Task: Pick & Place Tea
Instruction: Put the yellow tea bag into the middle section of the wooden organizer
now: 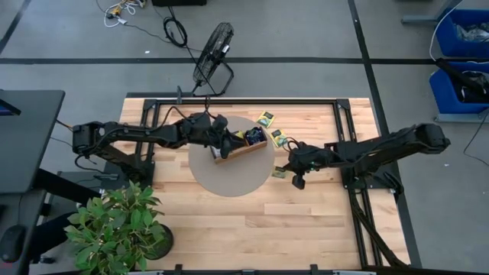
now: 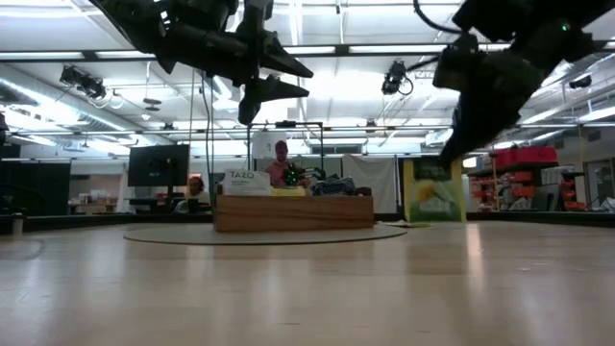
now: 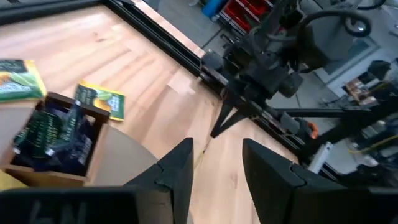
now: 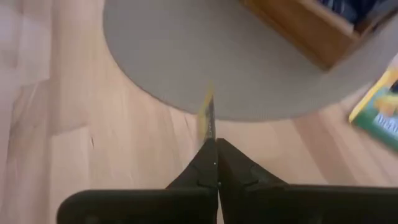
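At three o'clock from the wooden tray (image 1: 243, 145), the right gripper (image 4: 214, 163) pinches a tea packet (image 4: 207, 118) edge-on; it should hold it level above a compartment while the left gripper (image 3: 214, 163), half-open, waits.

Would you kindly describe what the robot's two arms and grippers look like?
Both arms are matte black and jointed, with thin black cables along them. The left gripper has two broad, wedge-shaped black fingers. The right gripper has slim black fingers tapering to a fine point.
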Robot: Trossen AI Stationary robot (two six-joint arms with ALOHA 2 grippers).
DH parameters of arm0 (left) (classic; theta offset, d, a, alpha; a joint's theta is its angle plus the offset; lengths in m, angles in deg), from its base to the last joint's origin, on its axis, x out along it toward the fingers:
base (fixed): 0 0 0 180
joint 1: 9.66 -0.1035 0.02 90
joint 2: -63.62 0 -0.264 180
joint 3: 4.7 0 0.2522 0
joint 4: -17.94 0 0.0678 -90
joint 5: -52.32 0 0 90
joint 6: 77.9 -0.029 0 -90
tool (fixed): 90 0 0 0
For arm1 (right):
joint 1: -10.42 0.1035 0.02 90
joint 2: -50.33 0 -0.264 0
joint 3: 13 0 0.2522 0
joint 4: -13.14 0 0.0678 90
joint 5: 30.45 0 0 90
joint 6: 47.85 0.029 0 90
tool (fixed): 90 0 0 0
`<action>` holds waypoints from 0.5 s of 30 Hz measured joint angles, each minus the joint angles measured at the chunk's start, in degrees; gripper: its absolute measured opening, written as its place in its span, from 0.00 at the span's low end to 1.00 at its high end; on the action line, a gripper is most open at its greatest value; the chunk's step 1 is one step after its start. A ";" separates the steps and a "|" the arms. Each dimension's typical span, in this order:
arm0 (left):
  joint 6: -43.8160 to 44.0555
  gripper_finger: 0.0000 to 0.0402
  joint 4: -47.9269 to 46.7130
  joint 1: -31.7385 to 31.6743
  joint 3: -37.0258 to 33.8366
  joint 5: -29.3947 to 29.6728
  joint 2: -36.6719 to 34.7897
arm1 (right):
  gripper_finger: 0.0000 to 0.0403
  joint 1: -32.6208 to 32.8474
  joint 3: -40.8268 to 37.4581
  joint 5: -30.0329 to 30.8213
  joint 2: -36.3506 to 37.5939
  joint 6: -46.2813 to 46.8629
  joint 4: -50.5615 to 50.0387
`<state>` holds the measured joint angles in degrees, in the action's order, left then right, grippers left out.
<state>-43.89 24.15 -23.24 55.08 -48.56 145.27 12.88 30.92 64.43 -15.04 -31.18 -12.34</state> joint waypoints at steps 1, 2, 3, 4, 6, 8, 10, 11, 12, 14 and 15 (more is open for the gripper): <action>0.26 0.35 0.05 0.00 0.00 -0.78 0.00 | 0.00 0.20 0.59 0.43 0.00 -0.56 -0.14; 0.29 0.35 0.26 0.00 0.00 -1.94 0.02 | 0.00 0.33 1.18 0.57 0.00 -0.94 -0.20; 0.17 0.35 0.53 0.00 0.00 -3.05 0.02 | 0.00 0.42 1.85 0.62 0.00 -1.13 -0.18; -0.05 0.35 0.67 0.13 0.00 -3.91 0.02 | 0.00 0.44 2.42 0.64 0.00 -1.25 -0.15; -0.42 0.35 0.61 0.74 0.00 -4.34 0.04 | 0.00 0.44 3.70 0.66 0.00 -1.64 -0.84; -0.46 0.35 1.07 1.51 0.00 -4.32 0.04 | 0.00 0.44 5.14 0.68 0.00 -2.75 -1.80; -0.68 0.35 1.61 2.38 0.00 -3.65 0.09 | 0.00 0.44 6.79 0.68 0.00 -4.36 -2.49; -1.05 0.35 1.93 2.80 0.00 -3.30 0.29 | 0.00 0.44 7.63 0.71 0.00 -5.31 -2.91; -1.35 0.35 2.34 3.14 0.00 -3.30 0.51 | 0.00 0.44 8.48 0.68 0.00 -6.37 -3.34; -1.91 0.35 2.47 3.78 -0.02 -3.03 0.55 | 0.00 0.42 10.04 0.69 0.00 -7.82 -3.92; -2.35 0.35 2.62 4.08 0.00 -2.62 0.55 | 0.00 0.43 10.74 0.68 0.00 -8.47 -4.05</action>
<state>-46.24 26.77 -19.16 55.08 -51.18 145.82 13.31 41.66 65.12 -15.04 -39.66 -16.40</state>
